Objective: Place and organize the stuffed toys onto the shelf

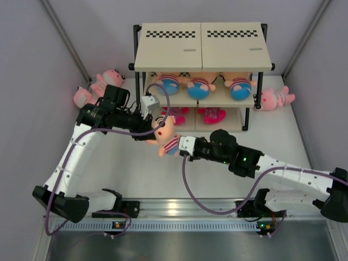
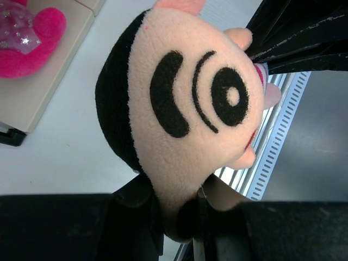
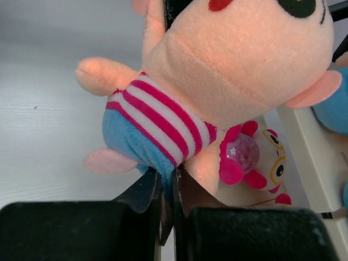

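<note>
Fingers (image 3: 142, 191) of the right gripper (image 3: 166, 184) are pressed almost together on a fold of the blue bottom of the doll (image 3: 228, 70). The left gripper (image 2: 175, 209) is opening on the edge of its peach head, with plush bulging between the pads. The doll is thus held off the table (image 1: 136, 179) by the right arm as the left lets go. It lies tilted just in front of the left half of the shelf (image 1: 201, 49), well above the level of the lowest board. Three dolls (image 1: 202, 86) are lined up on the middle tier and magenta toys (image 1: 215, 115) lie on the bottom tier. Pink striped animals (image 1: 106, 84) lie on the table at either side of the rack.

A transfer between the arms is judged to be in hand. One grip should be loosened only once the other is firm, since a pull from both ends could twist the soft body. The thin pinch on the bottom should be treated as a weak hold. When the doll is carried in, the black post (image 1: 135, 60) and the cable loop (image 1: 166, 92) should be cleared, and the seated dolls should not be nudged.
</note>
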